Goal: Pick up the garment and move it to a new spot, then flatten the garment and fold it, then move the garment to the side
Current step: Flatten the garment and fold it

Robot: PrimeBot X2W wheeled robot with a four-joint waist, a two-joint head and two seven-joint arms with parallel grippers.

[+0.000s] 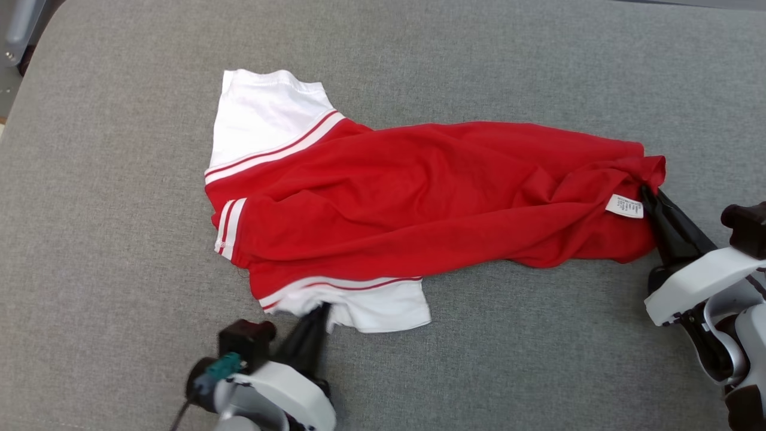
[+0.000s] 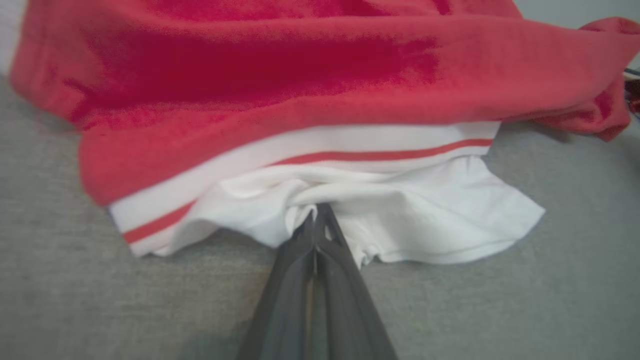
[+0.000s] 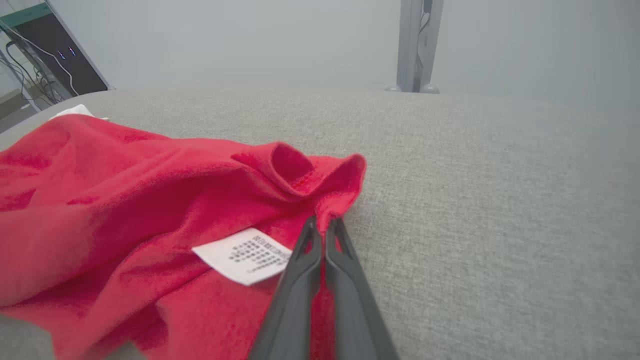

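Red garment (image 1: 419, 197), rumpled; left fingers (image 1: 308, 338) clamp white sleeve (image 1: 383, 306), right fingers (image 1: 673, 227) clamp red edge (image 1: 653, 170).

The head camera looks down on the whole garment (image 1: 419, 203) from farther off. Each wrist camera sits low and close: left at its white sleeve (image 2: 400, 220), right at its label (image 3: 245, 255), both also in the head view.

Bright diffuse light casts only soft shadows. The left wrist view blurs the garment (image 2: 300, 75) toward twelve o'clock; the right wrist background is hazy.
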